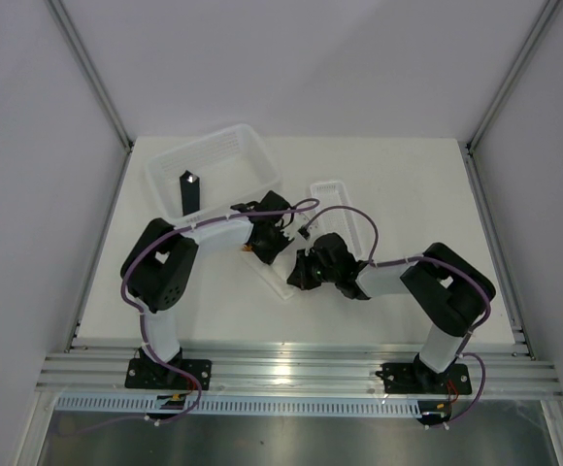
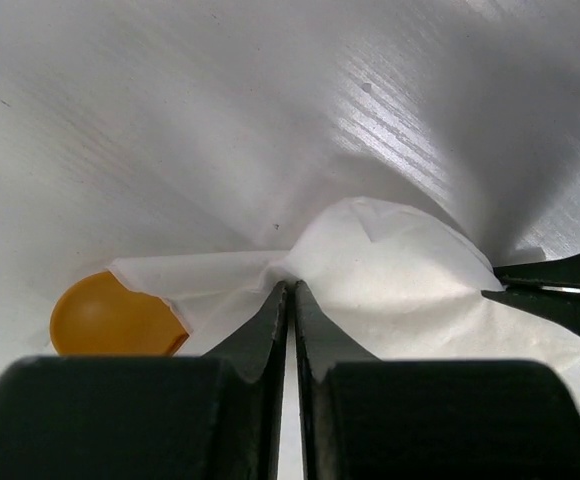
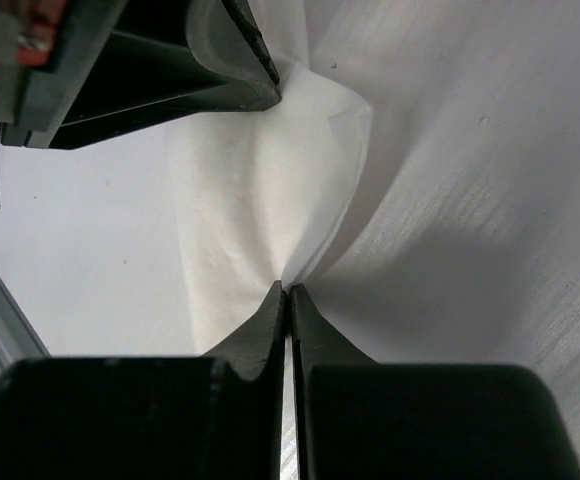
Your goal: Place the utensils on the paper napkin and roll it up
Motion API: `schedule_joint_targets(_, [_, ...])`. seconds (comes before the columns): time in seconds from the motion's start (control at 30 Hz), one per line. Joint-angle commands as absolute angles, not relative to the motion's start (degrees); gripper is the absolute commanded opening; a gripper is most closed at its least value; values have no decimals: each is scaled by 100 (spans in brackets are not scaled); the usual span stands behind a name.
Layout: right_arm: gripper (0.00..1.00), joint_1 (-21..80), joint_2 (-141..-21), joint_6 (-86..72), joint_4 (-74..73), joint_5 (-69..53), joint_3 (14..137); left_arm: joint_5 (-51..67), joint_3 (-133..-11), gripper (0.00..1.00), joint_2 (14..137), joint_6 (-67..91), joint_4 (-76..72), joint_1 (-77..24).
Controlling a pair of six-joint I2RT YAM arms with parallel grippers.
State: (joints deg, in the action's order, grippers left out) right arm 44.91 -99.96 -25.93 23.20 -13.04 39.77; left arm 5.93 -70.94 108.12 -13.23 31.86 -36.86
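The left gripper (image 2: 290, 292) and right gripper (image 3: 288, 295) are pinching the paper napkin (image 2: 390, 265).
Each is clamping a fold of the sheet low in its wrist view. An orange spoon bowl (image 2: 110, 320) is peeking from under it at the left wrist view's lower left. It is looking light, soft and tearable, so gentle edge holds are suiting it best.

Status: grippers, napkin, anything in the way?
Left gripper shut on the napkin. Right gripper shut on it too. Orange spoon bowl shows at its edge, partly covered. Nothing seen in the way.
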Motion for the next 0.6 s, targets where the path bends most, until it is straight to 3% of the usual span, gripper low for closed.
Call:
schedule_joint_targets(0.0, [0,4447,-10371,-2601,1432,-1406,3823,713,-7172,9,10706,-1529,3480,-3771])
schedule_joint_targets(0.1, [0,4447,-10336,-2637,1529,-1450,3814,581,-7286,21,10460,-1521,3577,-3718])
schedule_joint_targets(0.13, [0,4447,-10327,-2654,1564,-1459,3814,580,-7330,32,10381,-1503,3586,-3709])
schedule_joint_targets(0.2, [0,4438,-10353,-2689,1617,-1468,3823,563,-7356,41,10187,-1485,3612,-3691])
schedule_joint_targets(0.57, [0,4386,-10319,-2830,1916,-1494,3788,421,-7304,52,9475,-1126,3858,-3463])
